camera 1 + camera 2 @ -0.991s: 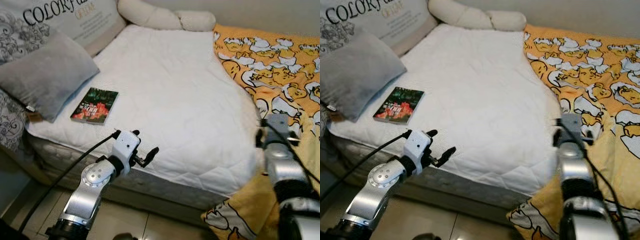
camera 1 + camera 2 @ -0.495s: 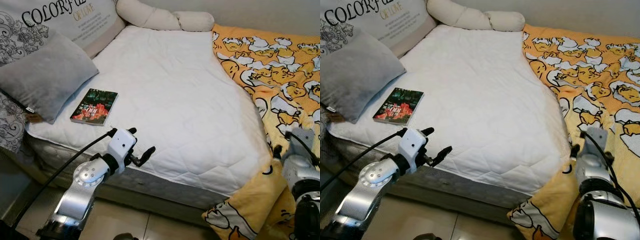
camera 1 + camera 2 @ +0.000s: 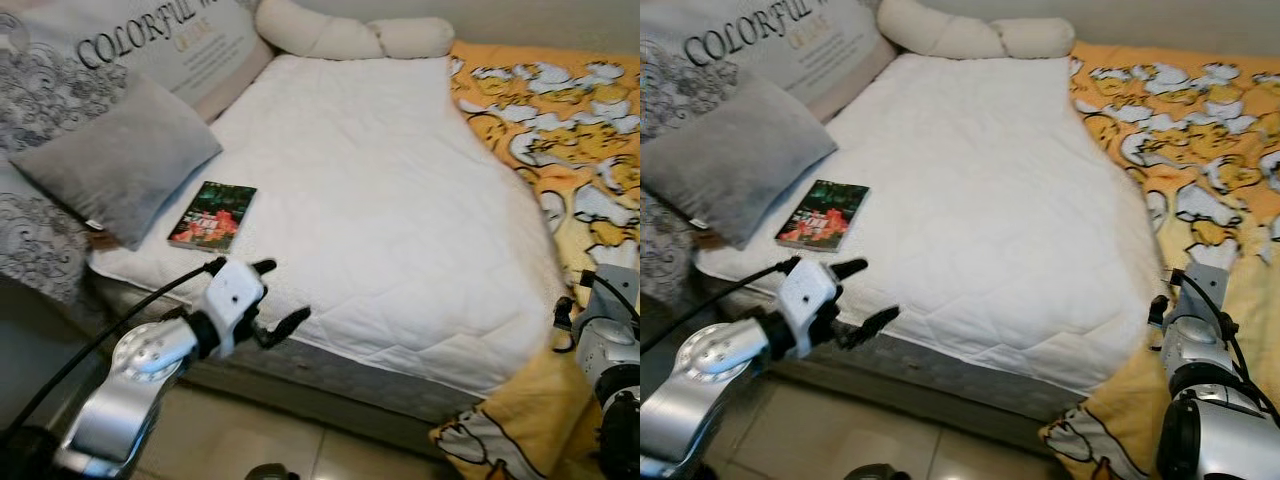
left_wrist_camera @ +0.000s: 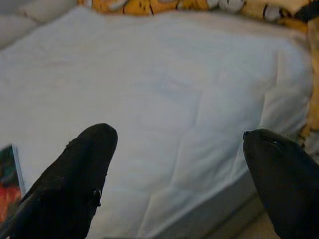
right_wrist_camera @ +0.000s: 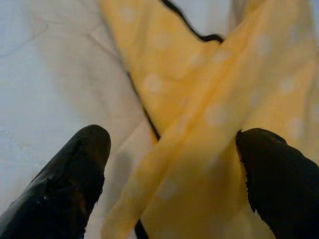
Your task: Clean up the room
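A book (image 3: 212, 215) with a green and red cover lies flat on the white mattress (image 3: 380, 190), beside a grey pillow (image 3: 120, 165). My left gripper (image 3: 280, 295) hovers open at the mattress's near edge, a little right of the book and nearer to me, holding nothing. In the left wrist view the book (image 4: 7, 179) shows at the picture's edge. A yellow cartoon-print blanket (image 3: 560, 130) covers the bed's right side and hangs over its near corner. My right gripper (image 5: 174, 164) is open over that hanging blanket (image 5: 199, 99), which lies between the fingers.
A cream bolster (image 3: 350, 38) lies along the bed's far end. A large printed cushion (image 3: 170, 50) leans at the back left. Tiled floor (image 3: 260, 440) runs along the bed's near side under my left arm.
My right arm has dropped from above the mattress corner down to the hanging blanket edge. The camera has shifted, so the bed sits further right. My left gripper stays open by the near edge.
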`<state>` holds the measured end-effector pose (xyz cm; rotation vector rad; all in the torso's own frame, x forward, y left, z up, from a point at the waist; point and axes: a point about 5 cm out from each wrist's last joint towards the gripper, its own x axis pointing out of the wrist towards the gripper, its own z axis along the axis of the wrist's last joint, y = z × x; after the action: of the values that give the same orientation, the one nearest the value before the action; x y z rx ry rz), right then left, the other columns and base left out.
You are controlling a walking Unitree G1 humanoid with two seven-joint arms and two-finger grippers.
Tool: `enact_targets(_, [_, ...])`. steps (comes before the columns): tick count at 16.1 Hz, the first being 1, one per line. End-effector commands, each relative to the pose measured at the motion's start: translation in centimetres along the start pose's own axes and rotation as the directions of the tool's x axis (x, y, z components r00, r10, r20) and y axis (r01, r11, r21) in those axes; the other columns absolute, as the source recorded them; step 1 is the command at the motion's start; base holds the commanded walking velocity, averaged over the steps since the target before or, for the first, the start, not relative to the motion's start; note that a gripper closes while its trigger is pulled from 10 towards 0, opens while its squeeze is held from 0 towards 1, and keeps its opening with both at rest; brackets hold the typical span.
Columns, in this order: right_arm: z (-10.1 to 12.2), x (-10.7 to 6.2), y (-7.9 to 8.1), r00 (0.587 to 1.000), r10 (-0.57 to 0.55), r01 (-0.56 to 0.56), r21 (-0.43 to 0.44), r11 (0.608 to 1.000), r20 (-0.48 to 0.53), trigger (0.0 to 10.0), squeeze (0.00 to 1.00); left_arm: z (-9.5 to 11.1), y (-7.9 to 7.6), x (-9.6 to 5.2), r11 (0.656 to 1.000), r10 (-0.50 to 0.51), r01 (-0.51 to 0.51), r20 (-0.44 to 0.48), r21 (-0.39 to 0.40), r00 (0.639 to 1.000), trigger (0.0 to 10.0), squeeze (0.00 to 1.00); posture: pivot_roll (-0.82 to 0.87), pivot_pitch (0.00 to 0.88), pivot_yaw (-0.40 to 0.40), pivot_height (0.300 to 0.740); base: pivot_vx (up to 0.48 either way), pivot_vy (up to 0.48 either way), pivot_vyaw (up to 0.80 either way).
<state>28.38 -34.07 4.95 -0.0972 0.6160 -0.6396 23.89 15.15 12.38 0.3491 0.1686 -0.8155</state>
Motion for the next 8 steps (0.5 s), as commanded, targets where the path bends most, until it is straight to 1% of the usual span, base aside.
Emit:
enact_targets(1, [-0.1, 0.0, -0.4, 1.000, -0.022, 0.022, -0.025, 0.999, 0.002, 6.8, 0.00, 0.5, 0.1, -0.5, 1.000, -0.005, 0.005, 0.000, 0.004, 1.000, 10.0, 0.00, 0.27, 0.011, 0.122, 0.740, 0.000, 0.000, 0.00])
enact_targets(2, [-0.2, 0.1, -0.8, 0.999, -0.036, 0.036, -0.030, 0.999, -0.001, 4.4, 0.00, 0.6, 0.0, -0.8, 1.000, -0.021, 0.021, -0.012, 0.004, 1.000, 10.0, 0.00, 0.28, 0.027, 0.123, 0.740, 0.000, 0.000, 0.00])
enact_targets(3, [-0.2, 0.1, -0.9, 0.999, -0.049, 0.049, -0.038, 0.998, -0.003, 3.5, 0.00, 0.6, -0.1, -0.9, 1.000, -0.029, 0.029, -0.019, 0.003, 0.999, 10.0, 0.00, 0.28, 0.027, 0.123, 0.740, 0.000, 0.000, 0.00])
enact_targets(4, [-0.2, 0.1, -1.1, 0.998, -0.067, 0.067, -0.057, 0.996, -0.002, 2.1, 0.00, 0.6, -0.2, -1.2, 0.999, -0.044, 0.044, -0.025, -0.002, 0.999, 10.0, 0.00, 0.30, 0.041, 0.129, 0.740, 0.000, 0.000, 0.00])
enact_targets(5, [-0.3, 0.1, -1.3, 0.996, -0.086, 0.086, -0.089, 0.992, -0.004, 0.4, 0.00, 0.7, -0.5, -1.4, 0.998, -0.064, 0.064, -0.032, -0.012, 0.997, 10.0, 0.00, 0.30, 0.043, 0.129, 0.740, 0.000, 0.000, 0.00])
enact_targets(6, [-0.3, 0.1, -1.4, 0.995, -0.099, 0.098, -0.108, 0.989, -0.004, 0.0, 0.00, 0.7, -0.6, -1.6, 0.997, -0.079, 0.078, -0.038, -0.020, 0.996, 10.0, 0.00, 0.30, 0.048, 0.130, 0.740, 0.000, 0.000, 0.00])
enact_targets(8, [-0.8, 0.1, -1.7, 0.992, -0.123, 0.118, -0.138, 0.983, -0.022, 0.0, 0.00, 0.7, -0.7, -1.6, 0.996, -0.085, 0.084, -0.045, -0.022, 0.995, 10.0, 0.00, 0.30, 0.051, 0.130, 0.740, 0.000, 0.000, 0.00])
